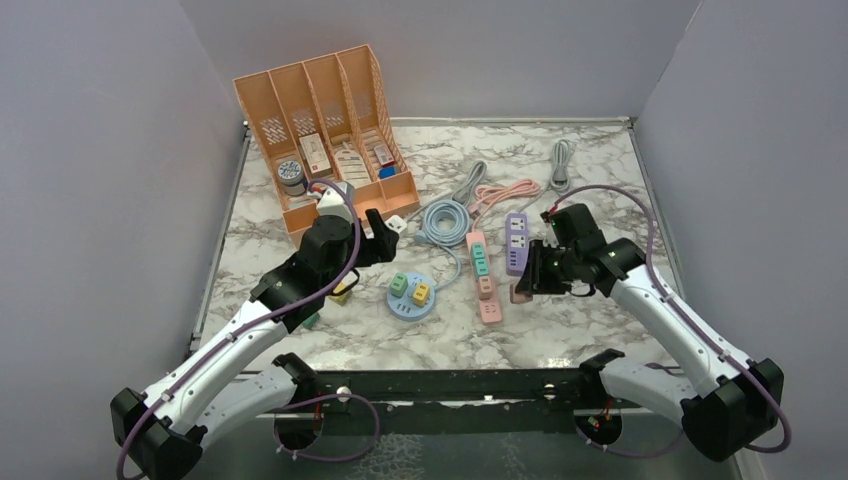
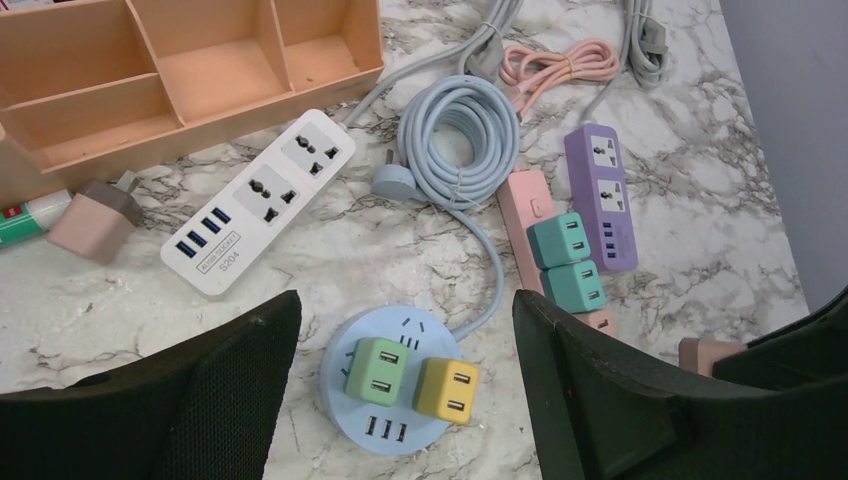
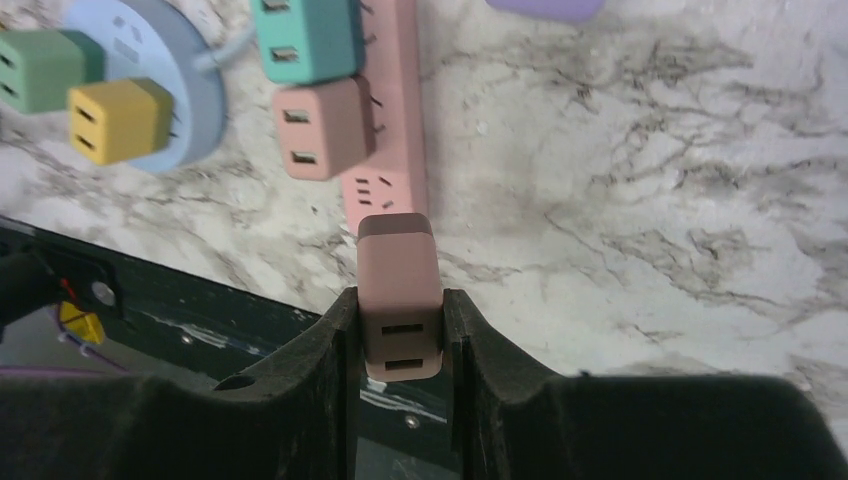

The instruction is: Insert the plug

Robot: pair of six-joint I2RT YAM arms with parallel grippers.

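Note:
My right gripper (image 3: 400, 295) is shut on a pink cube plug (image 3: 398, 285), USB slots facing the camera. Its front end hangs right by the near end of the pink power strip (image 3: 385, 190), next to a free socket. The strip carries another pink plug (image 3: 325, 128) and two teal plugs (image 3: 305, 40). In the top view the right gripper (image 1: 527, 280) is just right of the strip's near end (image 1: 488, 305). My left gripper (image 2: 405, 300) is open and empty near the round blue socket hub (image 2: 430, 330).
The hub holds a green plug (image 2: 378, 370) and a yellow plug (image 2: 446, 388). A purple strip (image 1: 516, 242), a white strip (image 2: 260, 200), a coiled blue cable (image 2: 460, 140), a loose pink plug (image 2: 95, 220) and an orange organizer (image 1: 320, 130) lie further back.

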